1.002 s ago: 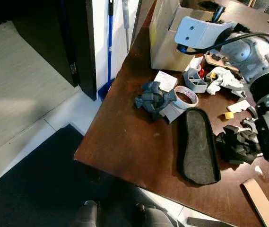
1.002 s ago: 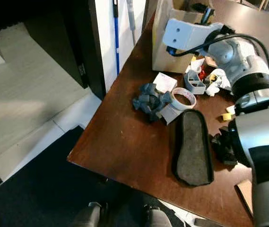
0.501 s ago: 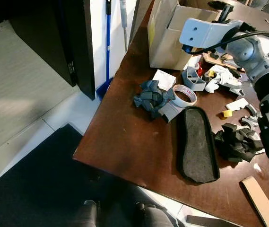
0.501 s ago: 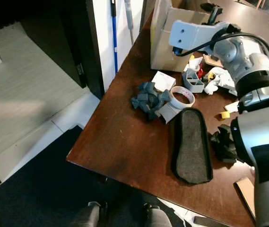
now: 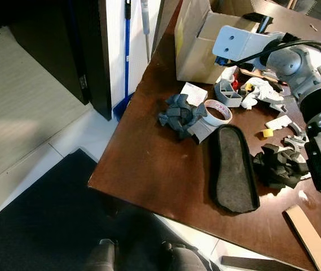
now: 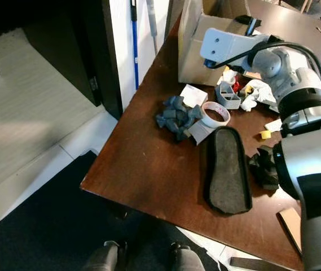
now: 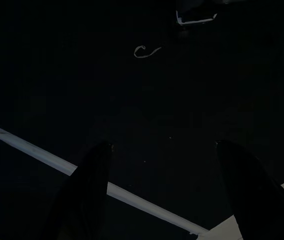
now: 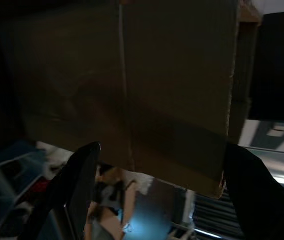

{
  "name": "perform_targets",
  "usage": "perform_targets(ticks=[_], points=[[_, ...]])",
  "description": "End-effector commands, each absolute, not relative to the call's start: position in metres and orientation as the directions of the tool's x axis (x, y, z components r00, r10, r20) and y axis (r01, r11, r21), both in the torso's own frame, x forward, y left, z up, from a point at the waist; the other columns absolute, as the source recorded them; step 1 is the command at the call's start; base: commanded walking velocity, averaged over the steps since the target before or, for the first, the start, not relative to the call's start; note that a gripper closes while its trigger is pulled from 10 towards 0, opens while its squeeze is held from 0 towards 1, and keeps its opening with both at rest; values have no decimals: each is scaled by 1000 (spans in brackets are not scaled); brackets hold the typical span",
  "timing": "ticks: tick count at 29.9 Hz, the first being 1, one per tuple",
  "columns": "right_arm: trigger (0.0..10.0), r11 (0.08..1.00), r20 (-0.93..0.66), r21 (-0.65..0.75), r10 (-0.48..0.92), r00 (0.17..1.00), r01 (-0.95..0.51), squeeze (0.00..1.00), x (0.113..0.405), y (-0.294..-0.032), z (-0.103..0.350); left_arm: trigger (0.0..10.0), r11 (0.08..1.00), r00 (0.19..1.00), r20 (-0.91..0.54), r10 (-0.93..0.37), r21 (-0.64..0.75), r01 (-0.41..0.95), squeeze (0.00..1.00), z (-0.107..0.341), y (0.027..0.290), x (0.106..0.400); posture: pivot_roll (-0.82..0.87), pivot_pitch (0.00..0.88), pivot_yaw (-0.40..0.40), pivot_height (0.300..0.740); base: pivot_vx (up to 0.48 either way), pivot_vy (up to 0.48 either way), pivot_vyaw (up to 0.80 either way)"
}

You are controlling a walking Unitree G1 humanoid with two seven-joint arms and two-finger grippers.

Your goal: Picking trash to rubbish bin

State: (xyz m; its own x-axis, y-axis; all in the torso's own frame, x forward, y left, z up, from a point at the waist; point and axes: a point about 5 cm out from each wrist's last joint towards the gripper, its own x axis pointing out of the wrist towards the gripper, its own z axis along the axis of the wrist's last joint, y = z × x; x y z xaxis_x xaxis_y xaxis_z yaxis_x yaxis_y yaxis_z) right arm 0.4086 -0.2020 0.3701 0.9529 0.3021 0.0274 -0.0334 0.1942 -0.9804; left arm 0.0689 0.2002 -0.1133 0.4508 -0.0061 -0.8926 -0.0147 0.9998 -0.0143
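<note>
the right gripper (image 8: 156, 165) is held released, jaws spread, against the cardboard box (image 5: 197, 42) at the table's far edge; trash (image 5: 178, 114) lies nearer the table's middle, behind the jaws.

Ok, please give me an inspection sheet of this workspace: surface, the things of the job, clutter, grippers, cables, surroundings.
Surface: brown wooden table, crowded toward its far right part.
Job's things: dark grey crumpled scrap, tape roll, white paper square, black insole, black scrap pile, small yellow piece, white crumpled waste. Rubbish bin: nothing seen.
Clutter: cardboard box at the far edge; cardboard strip near the front right.
Grippers: right gripper open, holding nothing, facing the box side. Left gripper open, in the dark.
Cables: black cable along the right arm.
Surroundings: blue-handled tool against the wall, dark mat, pale floor.
</note>
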Motion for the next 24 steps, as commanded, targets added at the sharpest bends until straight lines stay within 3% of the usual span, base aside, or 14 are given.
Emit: perform_targets(ticks=[1,13,18,24], points=[[10000,183,-97,-970,314,945,-161,0,409,-206,352,10000,997,404,-912,-76,-75,19,0,-119,177,56,108,337,-156,740,0,0,0],[10000,104,-327,-915,371,869,-389,0,403,-208,345,10000,998,410,-909,-70,-66,24,0,-118,179,63,104,320,-149,740,0,0,0],[10000,94,-321,-920,375,869,-381,0,403,-206,346,10000,998,411,-909,-68,-64,25,0,-118,180,65,101,313,-147,740,0,0,0],[10000,93,-222,-958,361,906,-272,0,406,-201,353,10000,998,413,-908,-67,-62,27,0,-117,180,67,101,313,-149,740,0,0,0]])
